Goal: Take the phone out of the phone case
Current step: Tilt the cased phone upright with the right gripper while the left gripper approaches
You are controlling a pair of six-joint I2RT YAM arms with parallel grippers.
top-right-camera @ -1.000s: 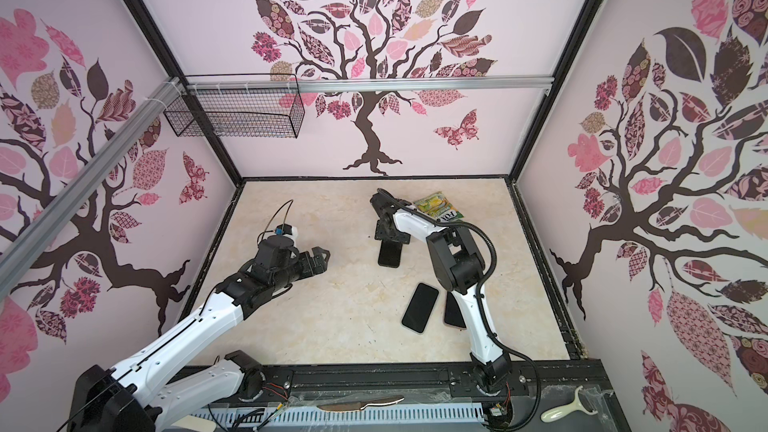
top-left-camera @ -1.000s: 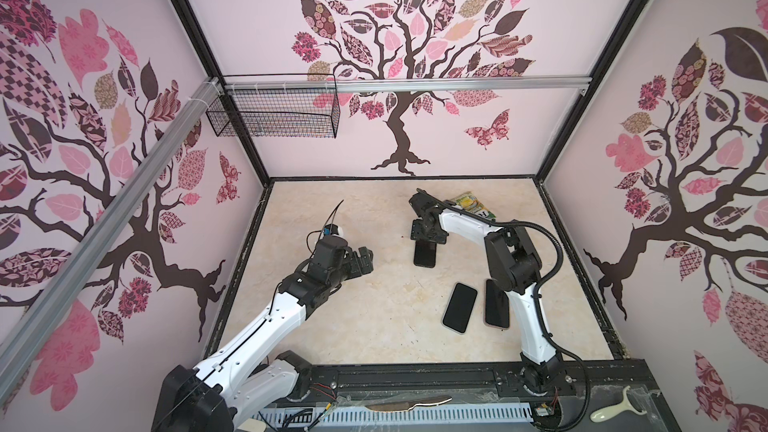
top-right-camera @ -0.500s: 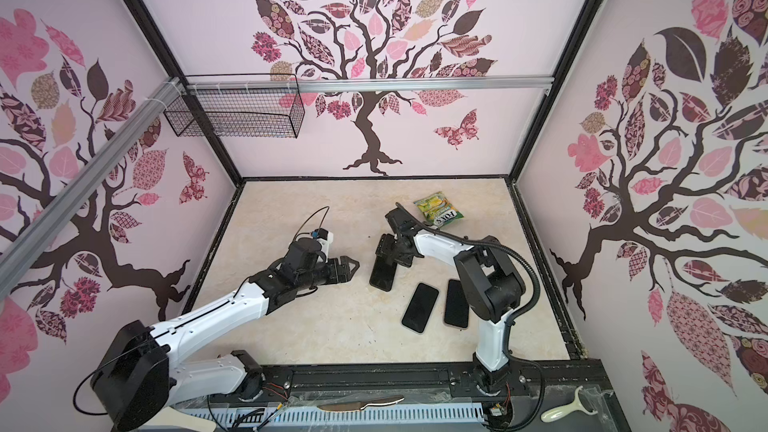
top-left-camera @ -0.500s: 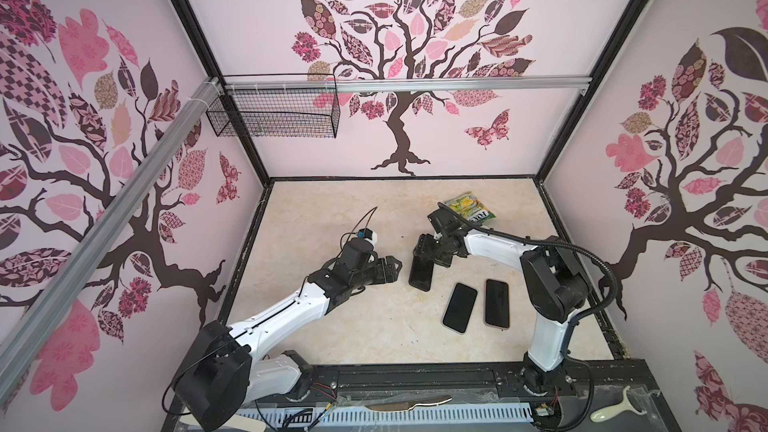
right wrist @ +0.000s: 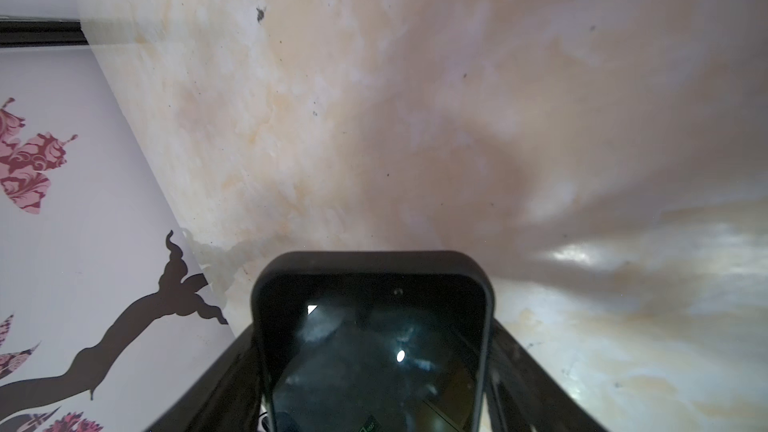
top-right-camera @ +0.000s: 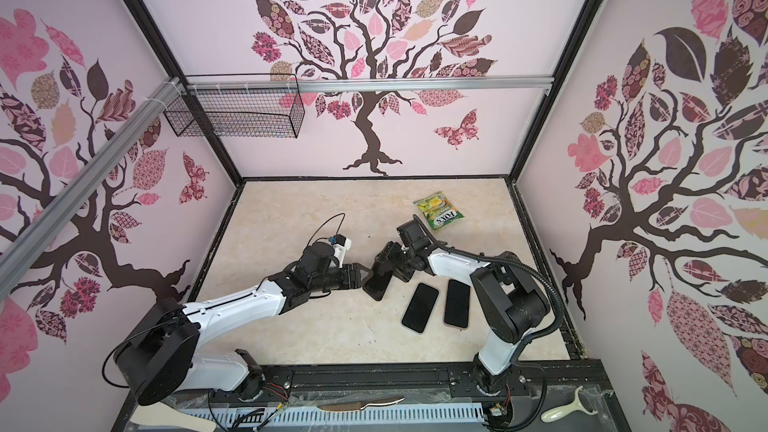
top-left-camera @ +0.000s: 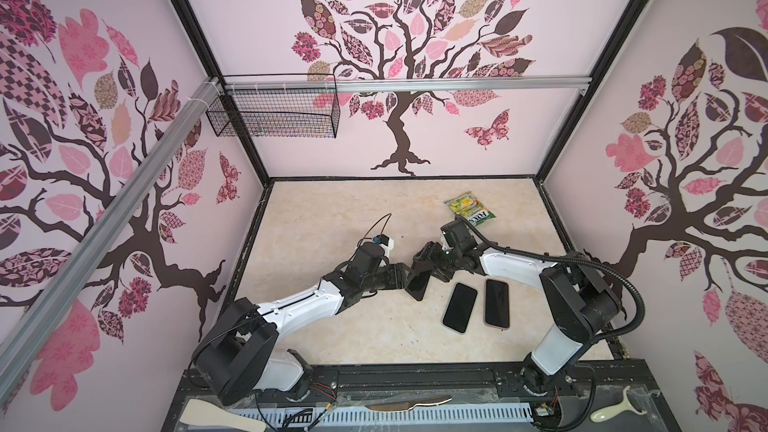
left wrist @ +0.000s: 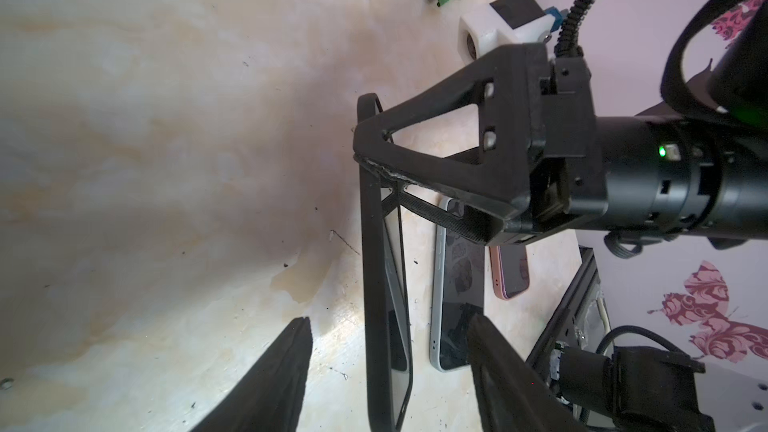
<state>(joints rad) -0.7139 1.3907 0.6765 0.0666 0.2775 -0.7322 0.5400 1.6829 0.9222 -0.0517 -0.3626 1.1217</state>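
A phone (right wrist: pixel 374 359) with a dark screen sits in a black phone case (right wrist: pixel 370 263). My right gripper (right wrist: pixel 374 392) is shut on the case's two long sides and holds it tilted above the table (top-left-camera: pixel 332 222). In both top views the cased phone (top-left-camera: pixel 417 284) (top-right-camera: pixel 377 284) hangs between the two arms. In the left wrist view the case (left wrist: pixel 376 284) shows edge-on, with the screen (left wrist: pixel 398 326) on one side. My left gripper (left wrist: pixel 388 367) (top-left-camera: pixel 401 278) is open. Its fingers (left wrist: pixel 286 367) straddle the phone's free end with a gap on each side. The right gripper (top-left-camera: pixel 428 261) grips the other end.
Two bare phones (top-left-camera: pixel 460 307) (top-left-camera: pixel 497 303) lie flat side by side just right of the held phone. A green candy bag (top-left-camera: pixel 469 209) lies at the back right. A wire basket (top-left-camera: pixel 274 112) hangs on the back left rail.
My left arm has reached right until its jaws straddle the phone, and the jaws have narrowed. My right arm has carried the cased phone toward my base.
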